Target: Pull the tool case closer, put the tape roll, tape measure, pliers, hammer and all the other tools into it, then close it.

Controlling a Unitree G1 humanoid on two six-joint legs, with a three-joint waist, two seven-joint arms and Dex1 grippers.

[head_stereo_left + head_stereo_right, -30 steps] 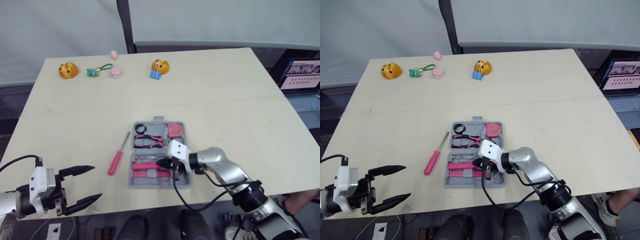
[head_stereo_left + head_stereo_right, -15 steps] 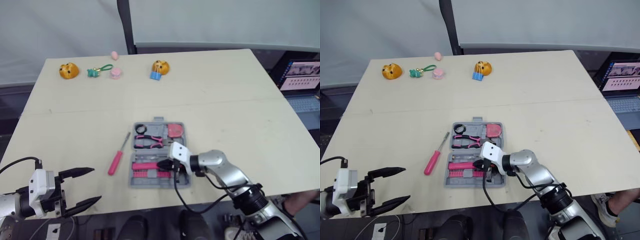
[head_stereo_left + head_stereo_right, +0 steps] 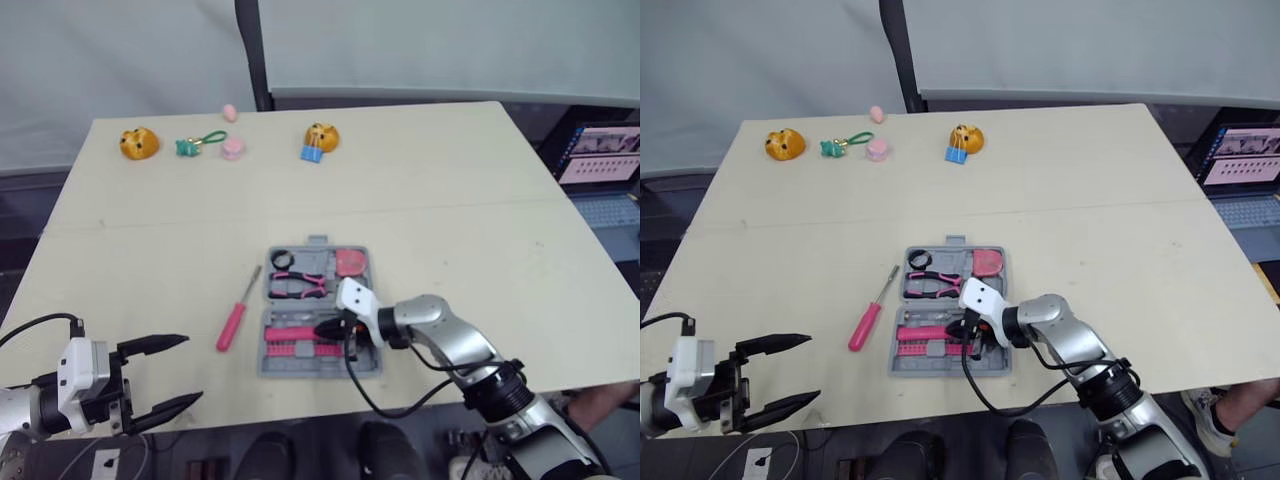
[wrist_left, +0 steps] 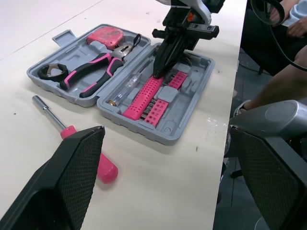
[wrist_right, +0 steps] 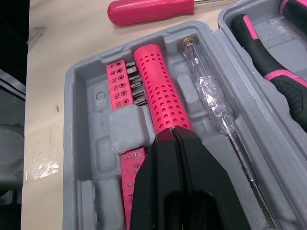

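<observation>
Right gripper (image 3: 325, 326) barely shifted, fingers together on pink handle (image 5: 160, 96) in tool case (image 4: 191, 98) (lid open), left gripper (image 3: 195, 366) wide.

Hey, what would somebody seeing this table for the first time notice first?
The open grey tool case near the table's front edge, with the right gripper shut, tips on a pink handle inside it. Then the pink screwdriver lying on the table left of the case, and the left gripper open at the front left corner.
</observation>
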